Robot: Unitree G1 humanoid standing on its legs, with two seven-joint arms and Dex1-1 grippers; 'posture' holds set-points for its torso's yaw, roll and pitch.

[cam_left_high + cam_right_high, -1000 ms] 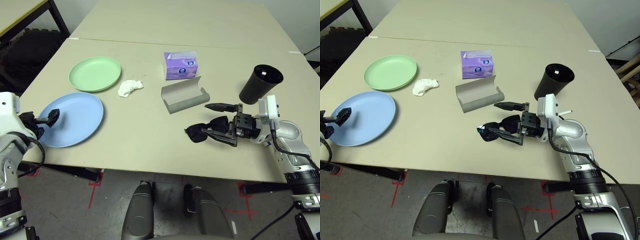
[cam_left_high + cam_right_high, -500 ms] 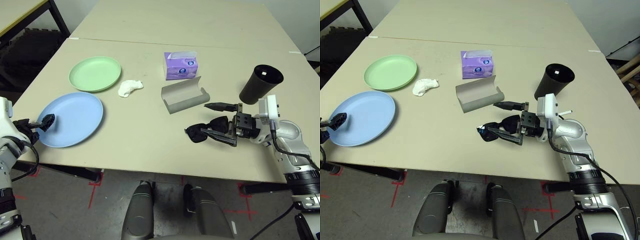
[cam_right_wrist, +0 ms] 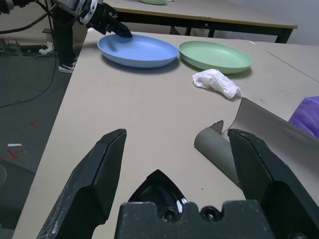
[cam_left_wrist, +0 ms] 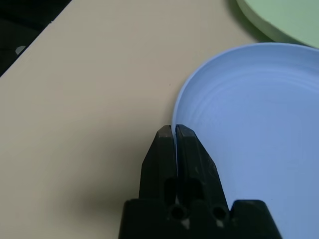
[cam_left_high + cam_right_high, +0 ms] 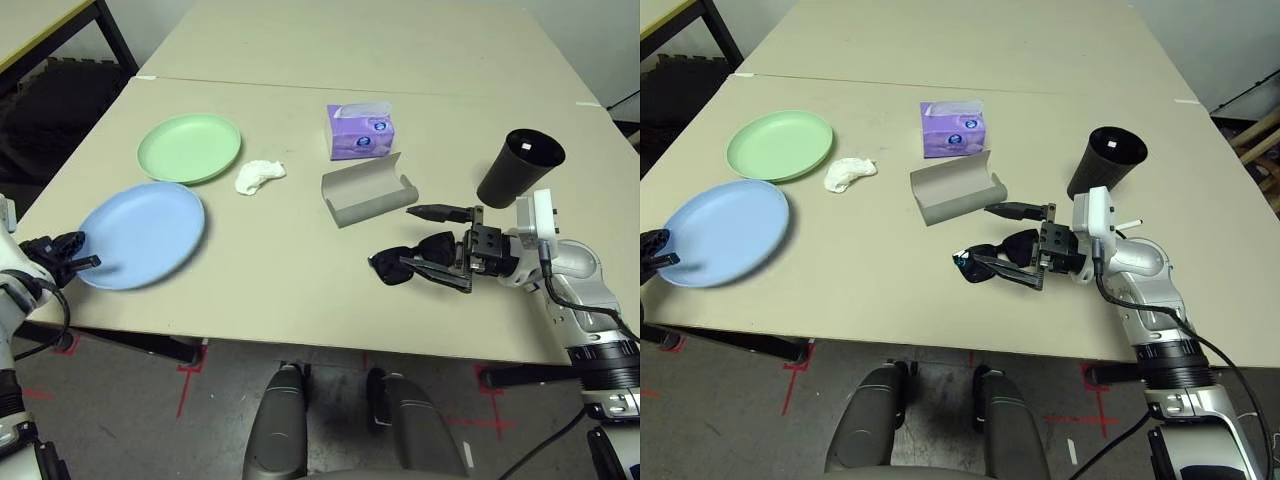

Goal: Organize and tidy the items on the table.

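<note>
And the left gripper (image 4: 176, 130) is clamped on the rim of the light blue plate (image 5: 145, 235), right beside the pale green plate (image 5: 189, 148) on the table (image 5: 290, 290)! Over on the right, the right gripper (image 5: 440, 245) stands wide open, one finger over the black sunglasses (image 5: 392, 265). The open grey glasses case (image 5: 370, 192) sits between them and the purple tissue box (image 5: 361, 136); crumpled white tissue (image 5: 259, 176) lies near the green plate, the black cup (image 5: 520, 168) near the right arm.
</note>
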